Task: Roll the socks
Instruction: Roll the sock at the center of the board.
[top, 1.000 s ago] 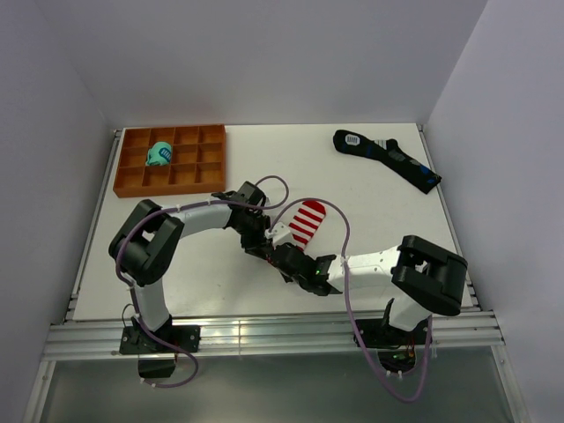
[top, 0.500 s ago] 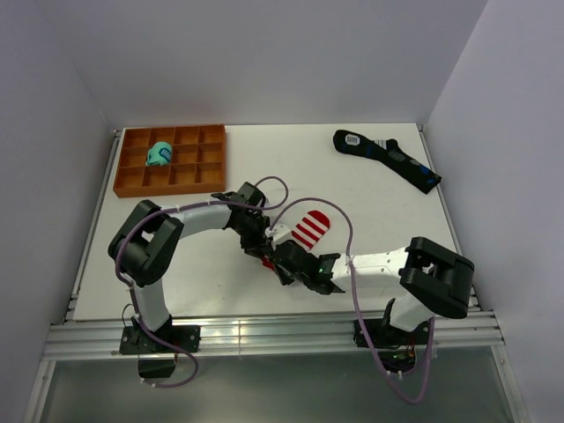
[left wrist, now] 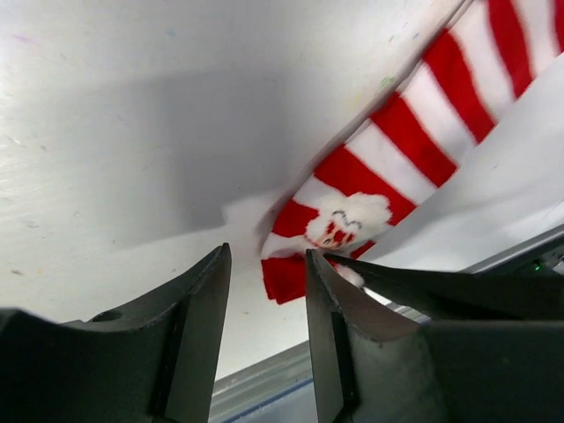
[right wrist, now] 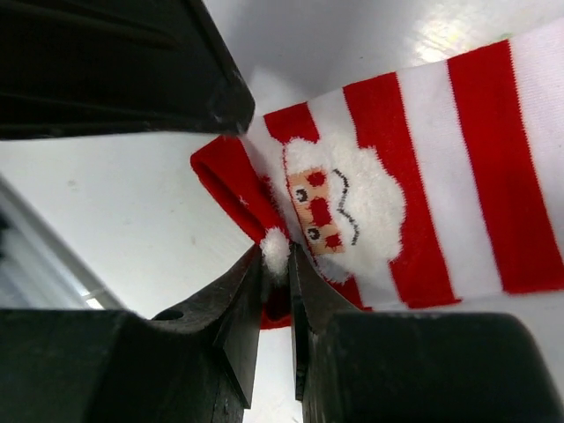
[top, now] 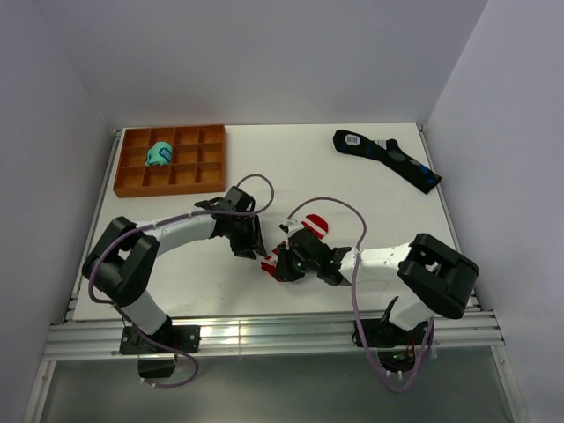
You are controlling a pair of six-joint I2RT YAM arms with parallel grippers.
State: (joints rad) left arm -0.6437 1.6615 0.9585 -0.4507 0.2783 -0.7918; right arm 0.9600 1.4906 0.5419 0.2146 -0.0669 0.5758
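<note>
While the right gripper (right wrist: 275, 257) pinches the cuff edge of the striped Santa sock (right wrist: 397, 203) at its fingertips, the left gripper (left wrist: 264, 264) gapes empty just short of that cuff. Best to hold the pinch firm, fold the cuff over tightly, and pin the roll with the left jaws.

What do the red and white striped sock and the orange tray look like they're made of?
The striped sock looks like soft knitted fabric, matte, with a fuzzy raised white patch on the face design. The tray looks like rigid matte plastic, possibly printed: uniform orange with thin straight dividers.
</note>
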